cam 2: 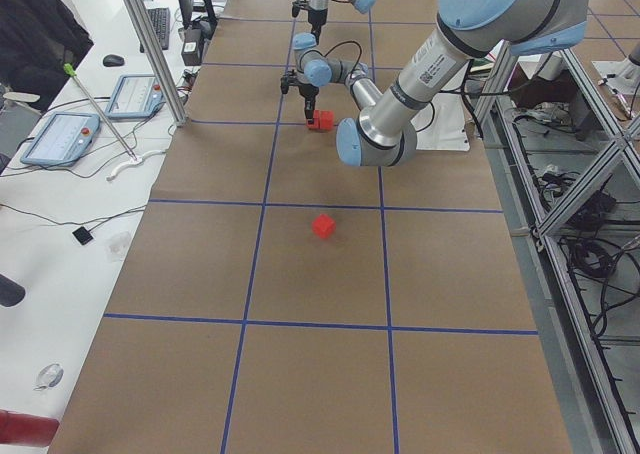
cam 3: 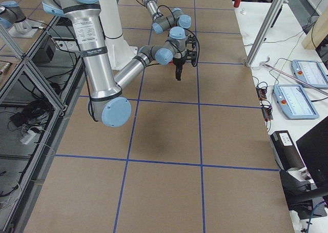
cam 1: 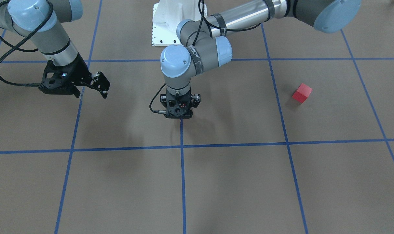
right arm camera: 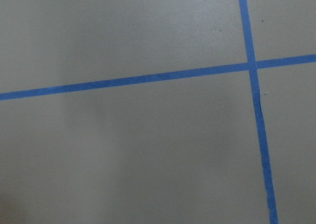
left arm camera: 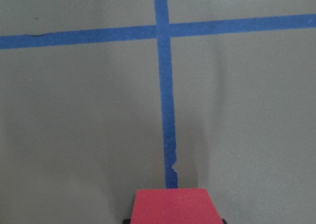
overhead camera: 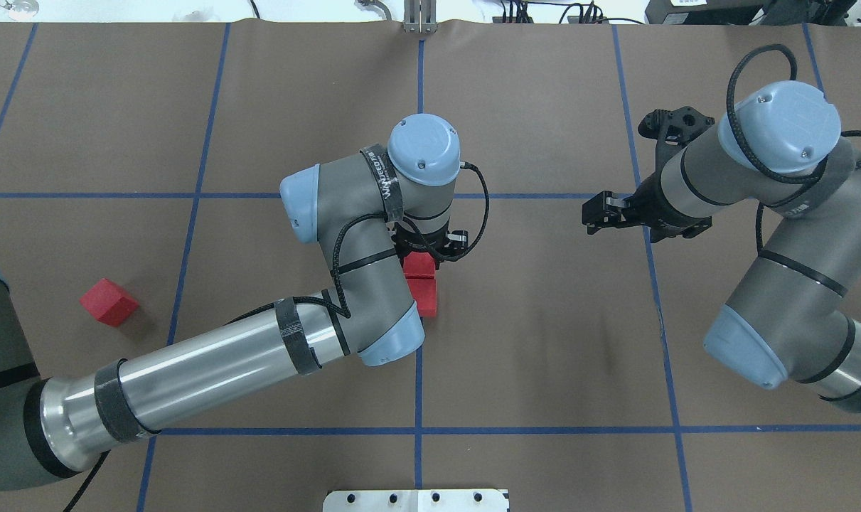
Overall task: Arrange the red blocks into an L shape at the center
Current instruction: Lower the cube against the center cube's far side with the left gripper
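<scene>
The three red blocks are small matte cubes with plain faces; two stand at the table's centre, on the blue grid line, touching face to face in a short row along it. The far block [overhead camera: 419,264] sits between the fingertips of the left gripper [cam 1: 179,110], which press flush against its sides; the near block [overhead camera: 425,299] lies free on the robot's side of it. The lone block [overhead camera: 109,301] rests flat well apart on the robot's left, turned askew to the grid.

Robotics laboratory: a brown paper-covered table [cam 2: 320,374] gridded in blue tape [cam 2: 200,202] lies under the left gripper [cam 2: 310,102]; beyond it, a white bench [cam 2: 50,274] carries grey touchscreen teach pendants [cam 2: 58,139] and aluminium posts [cam 2: 152,46].
</scene>
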You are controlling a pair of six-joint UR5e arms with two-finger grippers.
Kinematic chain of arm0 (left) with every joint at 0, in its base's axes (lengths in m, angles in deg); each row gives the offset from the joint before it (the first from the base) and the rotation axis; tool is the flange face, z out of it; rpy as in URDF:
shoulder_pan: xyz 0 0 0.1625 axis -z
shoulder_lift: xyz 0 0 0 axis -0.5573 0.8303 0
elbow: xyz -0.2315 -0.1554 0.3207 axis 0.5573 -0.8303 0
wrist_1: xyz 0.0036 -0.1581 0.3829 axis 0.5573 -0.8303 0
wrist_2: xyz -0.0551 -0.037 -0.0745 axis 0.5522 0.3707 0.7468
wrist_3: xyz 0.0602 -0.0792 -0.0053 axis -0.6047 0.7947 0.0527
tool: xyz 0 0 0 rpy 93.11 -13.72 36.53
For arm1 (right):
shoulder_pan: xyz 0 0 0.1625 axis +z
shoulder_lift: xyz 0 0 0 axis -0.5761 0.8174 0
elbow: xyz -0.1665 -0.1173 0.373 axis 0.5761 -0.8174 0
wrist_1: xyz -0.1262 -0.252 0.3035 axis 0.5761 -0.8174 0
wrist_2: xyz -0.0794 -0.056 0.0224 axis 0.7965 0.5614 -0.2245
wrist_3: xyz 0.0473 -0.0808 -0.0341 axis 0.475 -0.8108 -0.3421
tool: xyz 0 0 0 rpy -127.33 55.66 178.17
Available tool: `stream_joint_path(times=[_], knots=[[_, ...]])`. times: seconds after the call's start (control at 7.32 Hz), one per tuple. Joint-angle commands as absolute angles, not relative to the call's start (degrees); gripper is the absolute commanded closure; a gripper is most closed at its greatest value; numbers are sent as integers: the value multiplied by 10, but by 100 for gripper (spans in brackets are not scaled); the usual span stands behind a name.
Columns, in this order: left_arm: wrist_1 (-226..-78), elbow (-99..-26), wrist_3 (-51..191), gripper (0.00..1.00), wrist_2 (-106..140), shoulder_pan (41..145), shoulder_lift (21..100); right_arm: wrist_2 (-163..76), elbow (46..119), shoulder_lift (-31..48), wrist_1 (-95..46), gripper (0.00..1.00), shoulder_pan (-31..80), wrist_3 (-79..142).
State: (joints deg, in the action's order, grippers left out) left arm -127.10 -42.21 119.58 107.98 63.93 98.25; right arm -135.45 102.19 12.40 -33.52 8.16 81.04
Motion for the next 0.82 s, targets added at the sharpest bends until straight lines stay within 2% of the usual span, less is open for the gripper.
stream_joint_path(times=[0.0,0.68], knots=[[-1271,-425,1197,100,1084,639,978,-1355,1022,124,-335,0,82,810],[-1272,-425,1205,100,1084,634,978,-1355,1023,125,-335,0,82,811]])
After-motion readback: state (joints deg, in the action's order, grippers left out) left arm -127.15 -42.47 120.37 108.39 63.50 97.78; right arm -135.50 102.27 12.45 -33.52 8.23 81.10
